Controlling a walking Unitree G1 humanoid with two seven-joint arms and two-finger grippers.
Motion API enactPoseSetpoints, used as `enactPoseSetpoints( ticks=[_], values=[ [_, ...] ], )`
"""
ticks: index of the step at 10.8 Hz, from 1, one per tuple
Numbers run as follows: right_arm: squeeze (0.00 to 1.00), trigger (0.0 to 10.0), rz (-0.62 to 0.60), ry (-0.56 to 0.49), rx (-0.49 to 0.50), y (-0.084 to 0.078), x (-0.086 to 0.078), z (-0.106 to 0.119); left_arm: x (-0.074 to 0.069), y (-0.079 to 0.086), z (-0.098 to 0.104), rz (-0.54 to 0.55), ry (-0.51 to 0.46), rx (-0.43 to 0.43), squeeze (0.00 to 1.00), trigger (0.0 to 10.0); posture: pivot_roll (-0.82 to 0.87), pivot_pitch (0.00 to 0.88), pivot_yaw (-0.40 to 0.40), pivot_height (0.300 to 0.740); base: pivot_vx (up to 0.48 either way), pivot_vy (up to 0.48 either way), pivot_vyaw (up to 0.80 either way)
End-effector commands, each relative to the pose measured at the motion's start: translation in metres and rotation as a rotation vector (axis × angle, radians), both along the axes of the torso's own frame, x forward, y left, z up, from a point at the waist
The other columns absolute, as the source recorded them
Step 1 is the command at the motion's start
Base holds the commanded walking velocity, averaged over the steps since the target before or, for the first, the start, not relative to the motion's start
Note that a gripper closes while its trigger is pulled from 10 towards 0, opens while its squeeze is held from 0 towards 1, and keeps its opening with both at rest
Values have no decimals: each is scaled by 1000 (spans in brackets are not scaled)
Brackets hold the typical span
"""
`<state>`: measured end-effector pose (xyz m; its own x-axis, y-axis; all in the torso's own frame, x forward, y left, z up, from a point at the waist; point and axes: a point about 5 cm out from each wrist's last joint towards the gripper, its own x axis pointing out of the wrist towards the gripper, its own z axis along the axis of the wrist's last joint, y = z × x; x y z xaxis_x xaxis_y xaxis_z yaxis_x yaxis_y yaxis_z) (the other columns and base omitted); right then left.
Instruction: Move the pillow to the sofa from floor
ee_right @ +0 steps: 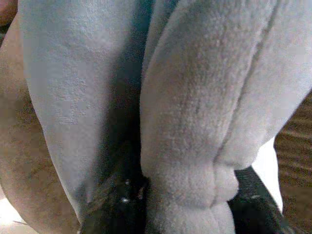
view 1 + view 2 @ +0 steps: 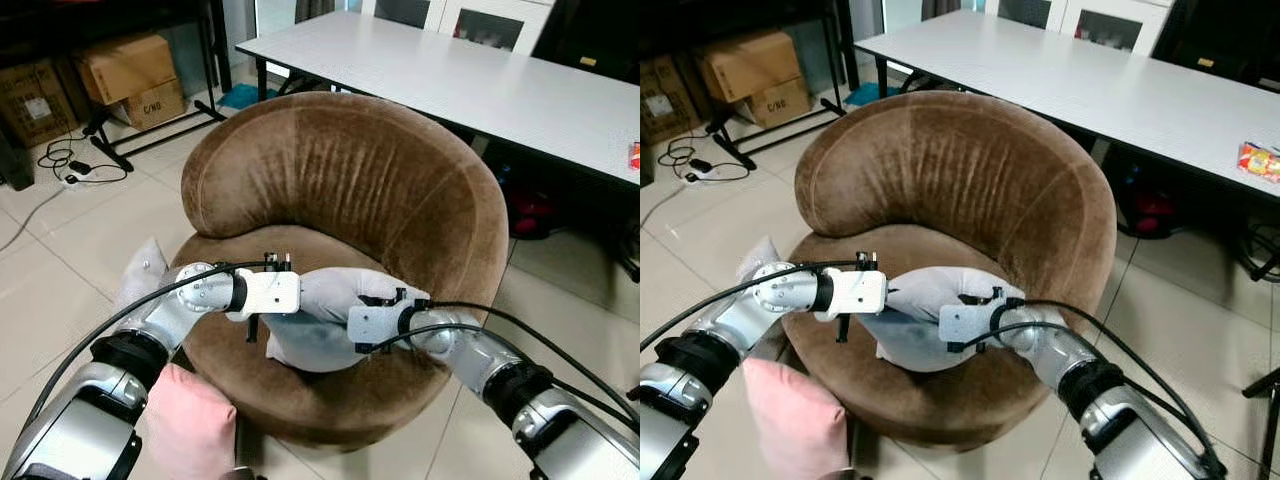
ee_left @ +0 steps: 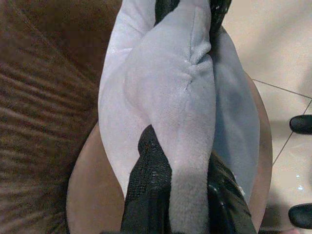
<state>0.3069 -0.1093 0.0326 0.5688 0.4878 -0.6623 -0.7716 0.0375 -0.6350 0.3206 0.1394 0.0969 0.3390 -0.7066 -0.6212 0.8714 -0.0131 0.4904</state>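
While both pincers pinch folds of the grey pillow (image 2: 335, 300) over the brown sofa (image 2: 340, 190), left pincer (image 3: 183, 187) and right pincer (image 1: 183, 195) bunch soft, light plush; edges grip best.

Pale grey plush pillow (image 2: 335, 300), crumpled, on brown sofa (image 2: 350, 190) seat

This looks like an office or workroom with a lounge corner, not a lived-in home. A round brown plush sofa (image 2: 345, 200) stands on pale tiled floor (image 2: 70, 250). At one o'clock behind it runs a long white counter (image 2: 470, 80) on dark legs, with glass-fronted white cabinets (image 2: 480, 20) beyond. At ten o'clock, cardboard boxes (image 2: 125, 70) sit stacked under dark shelving, and a power strip with loose cables (image 2: 70, 170) lies on the tiles.
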Motion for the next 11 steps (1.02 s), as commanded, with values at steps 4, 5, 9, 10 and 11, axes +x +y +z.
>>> enactPoseSetpoints(
  ticks=[4, 5, 9, 10, 11],
  values=[
    [0, 0, -28, 49, -84, -16, -9, -23, 1, 3, 7, 6, -27, -24, 0, 0, -13, 0, -67, 740, 0, 0, 0],
    [0, 0, -29, 35, -80, -15, -8, -24, 3, 2, 12, 42, -77, -70, 0, 314, -8, 0, -72, 740, 0, 0, 0],
    [0, 0, -113, 43, -7, -18, -3, -19, -1, 10, 57, 162, -100, -484, 1000, 10000, -4, 0, -79, 740, 0, 0, 0],
    [0, 0, -210, 58, 174, -16, 2, -11, -9, 20, 74, 239, -137, -586, 1000, 10000, 17, 0, -95, 740, 0, 0, 0],
    [0, 0, -287, 60, 311, -13, 8, -2, -15, 33, 80, 336, -170, -611, 1000, 10000, 17, 0, -95, 740, 0, 0, 0]
  ],
)
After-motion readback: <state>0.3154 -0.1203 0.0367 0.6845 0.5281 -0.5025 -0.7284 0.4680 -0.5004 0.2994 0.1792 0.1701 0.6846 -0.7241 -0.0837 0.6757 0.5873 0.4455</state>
